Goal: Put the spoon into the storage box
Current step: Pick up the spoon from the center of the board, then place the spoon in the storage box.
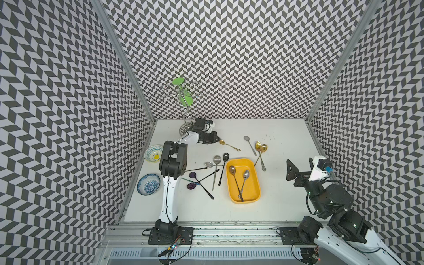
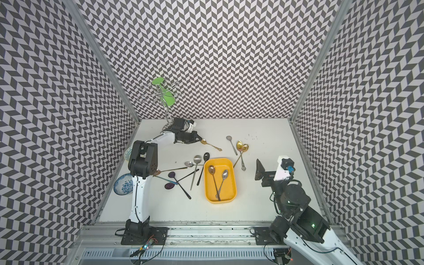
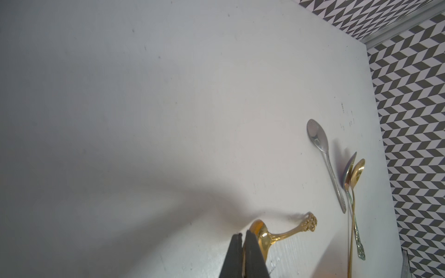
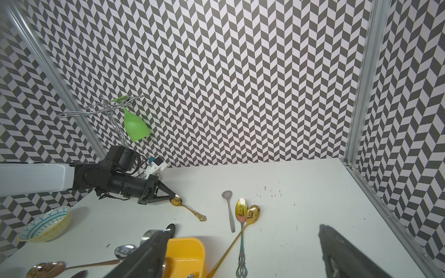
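Nearest me, right of the box (image 1: 252, 190), my right end effector (image 1: 291, 173) hangs wide and empty. I reckon it is parked there so the lane over the box is free. The box sits mid-worktop (image 1: 275, 206) with two spoons (image 1: 238, 181) crossed inside. Beyond its far-left corner, my left end effector (image 1: 218, 138) is pinched narrow on the gold spoon (image 1: 229, 145) at the bowl — the end facing the arm — with the handle tip seemingly touching the worktop.

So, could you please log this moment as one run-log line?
left gripper: shut on gold spoon, at bowl | right gripper: open, empty | storage box: two spoons inside | stage: grasp made, lift begun
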Tool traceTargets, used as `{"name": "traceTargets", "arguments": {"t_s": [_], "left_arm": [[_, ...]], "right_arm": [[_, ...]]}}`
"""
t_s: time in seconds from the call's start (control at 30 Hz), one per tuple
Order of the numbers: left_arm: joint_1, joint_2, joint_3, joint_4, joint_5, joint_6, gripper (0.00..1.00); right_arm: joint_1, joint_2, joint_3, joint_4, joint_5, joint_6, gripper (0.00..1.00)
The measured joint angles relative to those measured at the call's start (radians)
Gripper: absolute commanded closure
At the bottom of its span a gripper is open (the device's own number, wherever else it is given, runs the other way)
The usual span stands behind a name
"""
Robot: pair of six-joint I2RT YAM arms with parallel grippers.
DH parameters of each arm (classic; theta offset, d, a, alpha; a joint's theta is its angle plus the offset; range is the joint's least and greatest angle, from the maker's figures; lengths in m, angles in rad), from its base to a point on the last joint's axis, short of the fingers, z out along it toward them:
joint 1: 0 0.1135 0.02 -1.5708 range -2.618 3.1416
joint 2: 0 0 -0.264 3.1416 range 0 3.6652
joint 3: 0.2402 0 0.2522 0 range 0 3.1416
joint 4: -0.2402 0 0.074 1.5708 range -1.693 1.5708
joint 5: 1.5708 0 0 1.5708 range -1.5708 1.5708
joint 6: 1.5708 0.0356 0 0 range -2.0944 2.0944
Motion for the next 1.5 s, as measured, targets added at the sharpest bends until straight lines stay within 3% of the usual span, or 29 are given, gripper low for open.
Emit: {"name": "traceTargets", "arguments": {"t_s": [0.33, 0.8, 1.23, 1.5], "left_arm": [[0.005, -0.198, 0.005, -0.023, -0.016, 0.107, 1.00], [-0.004, -0.351, 0.035, -0.161, 0.136, 0.379, 1.00], [-0.166, -0.415, 0.037, -0.371, 0.154, 0.692, 1.00], [-0.268, -0.414, 0.037, -0.512, 0.097, 0.830, 1.00]], "right_arm": [[-0.005, -0.011, -0.002, 0.001, -0.002, 0.000, 0.01], [-0.012, -0.014, -0.003, 0.001, -0.005, -0.002, 0.01], [-0.014, -0.015, -0.003, 0.001, -0.006, -0.002, 0.01], [-0.018, -0.019, -0.004, 0.002, -0.006, -0.002, 0.01]]}}
